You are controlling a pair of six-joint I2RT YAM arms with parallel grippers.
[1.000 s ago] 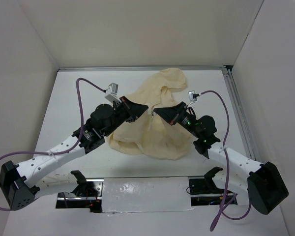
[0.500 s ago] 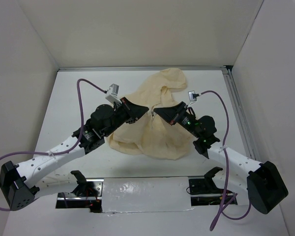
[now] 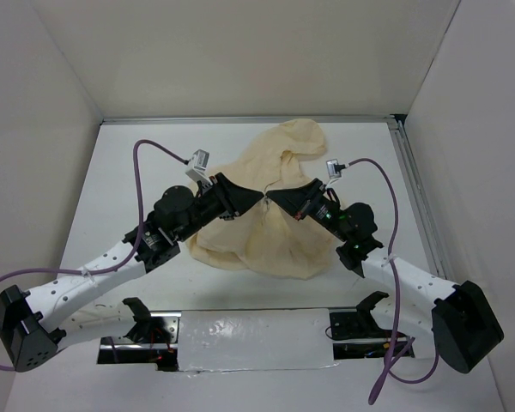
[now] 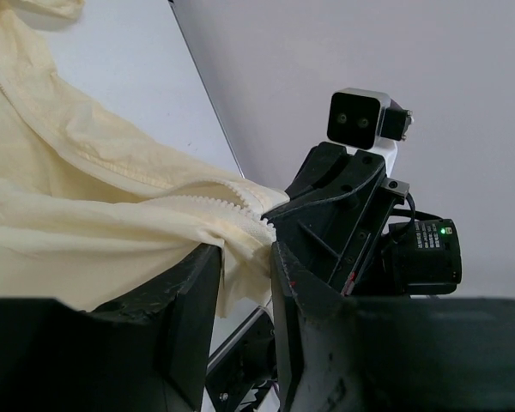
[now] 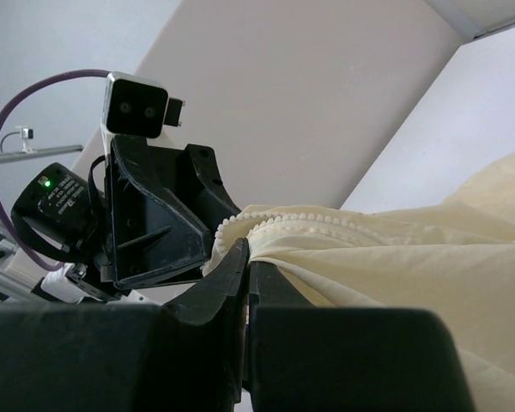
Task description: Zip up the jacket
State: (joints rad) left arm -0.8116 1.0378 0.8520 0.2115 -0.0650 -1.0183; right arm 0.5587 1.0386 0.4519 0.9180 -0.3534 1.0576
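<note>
The jacket [image 3: 266, 245] lies crumpled in the middle of the bench [image 3: 137, 163], its hood end toward 12 o'clock. The left end effector [image 3: 256, 199] reaches in from 8 o'clock and the right end effector [image 3: 275, 196] from 4 o'clock, their tips nearly meeting over the garment's middle. The right one is clamped on a fold of cream fabric beside the zipper teeth [image 5: 309, 219], holding that edge raised above the heap.

The soft cream fabric jacket [image 3: 275, 245] lies mid-frame on the white table [image 3: 129, 172], the left gripper [image 3: 256, 200] and right gripper [image 3: 274, 196] meeting at its centre.
</note>
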